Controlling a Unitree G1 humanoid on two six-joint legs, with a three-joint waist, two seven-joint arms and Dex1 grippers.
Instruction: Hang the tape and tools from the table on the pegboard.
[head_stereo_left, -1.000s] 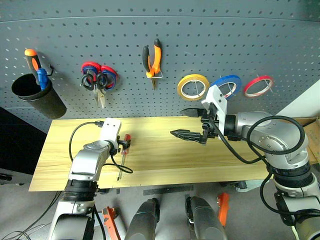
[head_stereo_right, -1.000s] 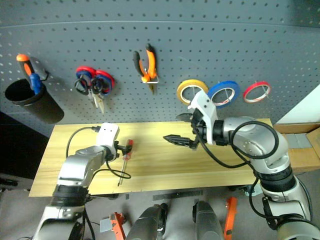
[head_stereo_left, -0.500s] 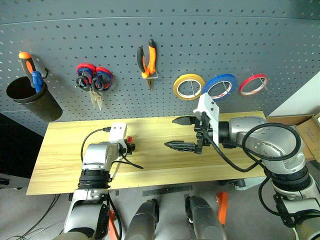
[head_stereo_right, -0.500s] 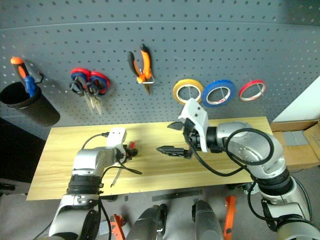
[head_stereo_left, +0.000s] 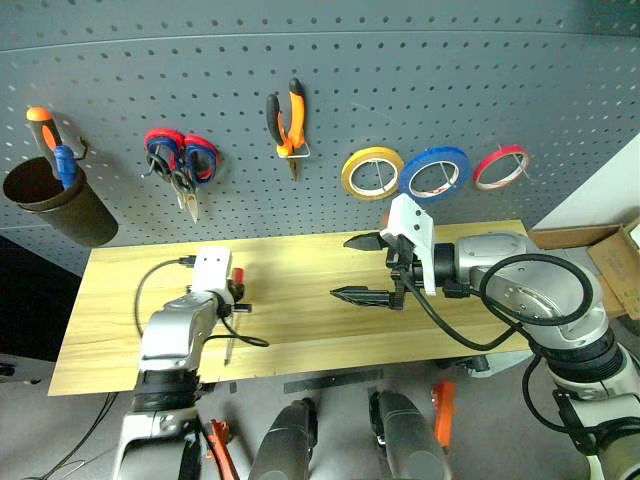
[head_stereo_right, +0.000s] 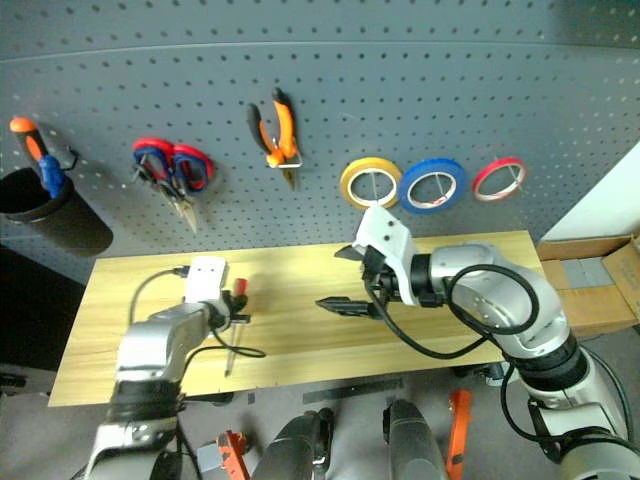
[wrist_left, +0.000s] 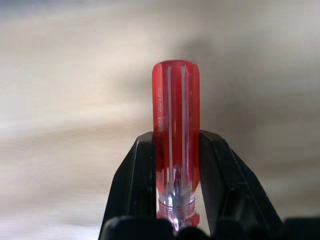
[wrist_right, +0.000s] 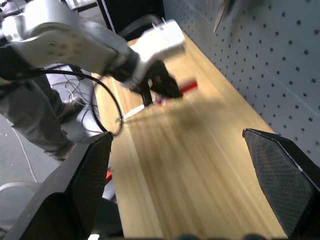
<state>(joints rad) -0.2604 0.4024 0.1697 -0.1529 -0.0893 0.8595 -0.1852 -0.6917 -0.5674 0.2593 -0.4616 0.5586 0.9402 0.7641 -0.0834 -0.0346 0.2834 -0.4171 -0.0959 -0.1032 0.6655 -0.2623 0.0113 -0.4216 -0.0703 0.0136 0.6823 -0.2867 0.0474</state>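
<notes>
Left wrist view shows the left gripper (wrist_left: 176, 165) pinching the slim screwdriver with the clear red handle (wrist_left: 175, 127), one black finger (wrist_left: 137, 175) pressed against each side of the handle, above the light wood-grain table (wrist_left: 60, 100). From the head views, that gripper (head_stereo_left: 238, 296) is over the left part of the table (head_stereo_left: 300, 330), with the screwdriver's thin metal shaft (head_stereo_left: 228, 340) slanting down toward the front edge.

Over the middle of the table, the right gripper (head_stereo_left: 365, 268) has its two fingers spread wide, holding nothing and pointing toward the left arm.

On the dark grey pegboard (head_stereo_left: 400, 90), the wide blue roll of tape (head_stereo_left: 437, 172) hangs between a yellow roll (head_stereo_left: 372, 172) and a thin red roll (head_stereo_left: 500, 166). The orange-and-black long-nose pliers (head_stereo_left: 286, 125) hang further left. Beside them are red-and-blue-handled scissors (head_stereo_left: 178, 165), and a black cup (head_stereo_left: 55, 200) at the far left holds orange- and blue-handled drivers (head_stereo_left: 55, 150).
</notes>
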